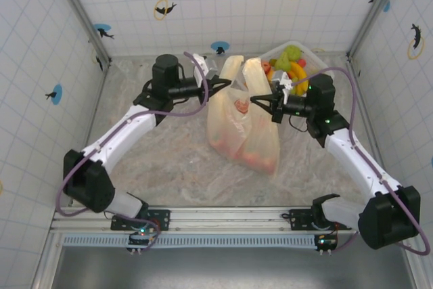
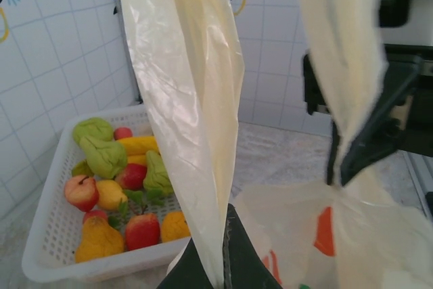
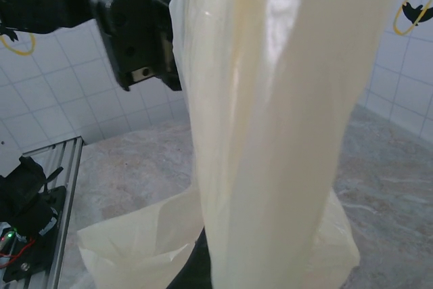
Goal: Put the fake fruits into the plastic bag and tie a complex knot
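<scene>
- The left gripper (image 1: 225, 85) is clamped shut on the left handle loop (image 1: 232, 69) of the plastic bag (image 1: 240, 130). Its wrist view shows the film pinched between the closed jaws low on the loop.
- The right gripper (image 1: 262, 100) is likewise closed on the right handle loop (image 1: 254, 72), gripping where the loop narrows above the bag's mouth.
- Both loops stand upright, near each other but apart. No knot is formed.
- Handling, in our judgement: the film is thin, limp and translucent, so it is light, slippery and easy to tear. The gathered band of each loop is the sound place to hold, since a single layer would slide out or stretch.
- The bag lies mid-table toward the far edge, with its body slumped toward the near edge. Reddish-orange shapes show through its lower end, and we judge these to be fruits inside. We cannot count them or fully separate them from the printed slices.
- The white basket (image 2: 47, 262) sits at the table's far right corner, just beside the right loop. It holds many fake fruits (image 2: 115, 181) in green, yellow, red and orange.
- We judge the loading incomplete if every fruit is meant to go in.
</scene>
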### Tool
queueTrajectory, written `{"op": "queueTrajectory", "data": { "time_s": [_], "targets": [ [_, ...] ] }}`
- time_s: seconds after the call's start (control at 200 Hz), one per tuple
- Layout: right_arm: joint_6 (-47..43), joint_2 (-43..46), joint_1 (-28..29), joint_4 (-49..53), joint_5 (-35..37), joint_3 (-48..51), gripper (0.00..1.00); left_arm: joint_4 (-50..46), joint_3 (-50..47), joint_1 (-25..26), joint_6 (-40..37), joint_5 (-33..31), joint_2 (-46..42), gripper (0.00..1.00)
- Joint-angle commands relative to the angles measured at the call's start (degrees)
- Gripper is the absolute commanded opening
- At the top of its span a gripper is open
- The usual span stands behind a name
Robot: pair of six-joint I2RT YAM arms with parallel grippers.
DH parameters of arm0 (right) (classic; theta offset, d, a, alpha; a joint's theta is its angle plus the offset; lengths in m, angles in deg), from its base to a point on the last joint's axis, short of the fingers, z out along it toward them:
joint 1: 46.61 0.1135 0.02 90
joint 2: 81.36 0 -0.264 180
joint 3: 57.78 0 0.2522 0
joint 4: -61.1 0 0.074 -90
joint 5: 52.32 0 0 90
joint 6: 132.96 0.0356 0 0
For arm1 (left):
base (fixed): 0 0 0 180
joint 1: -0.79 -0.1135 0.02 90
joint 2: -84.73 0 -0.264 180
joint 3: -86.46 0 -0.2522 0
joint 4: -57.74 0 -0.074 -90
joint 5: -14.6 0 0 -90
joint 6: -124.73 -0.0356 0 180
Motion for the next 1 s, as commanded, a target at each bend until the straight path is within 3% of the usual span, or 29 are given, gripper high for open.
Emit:
{"op": "queueTrajectory", "data": {
  "time_s": [0.0, 0.17, 0.3, 0.701, 0.996],
  "targets": [
    [-3.5, -2.1, 0.9, 1.3, -0.6, -4.2, 0.0, -8.7, -2.6, -0.2, -6.3, -1.4, -6.1, 0.0],
    [-2.4, -4.6, 1.3, -1.5, -1.6, -5.8, 0.0, -13.3, -6.1, -0.2, -9.9, -3.2, -12.0, 0.0],
    [-2.3, -7.1, 2.0, -1.3, -1.8, -6.8, 0.0, -15.7, -6.2, -0.2, -12.7, -0.7, -13.3, 0.0],
    [-7.6, -7.5, 3.7, 7.1, -1.9, -6.8, 0.0, -21.8, -1.1, -0.1, -18.2, 11.9, -8.0, 0.0],
    [-11.2, -8.0, 5.6, 12.6, -1.3, -7.6, 0.01, -30.1, 4.8, 2.8, -21.3, 9.6, -2.6, 0.0]
  ]
}}
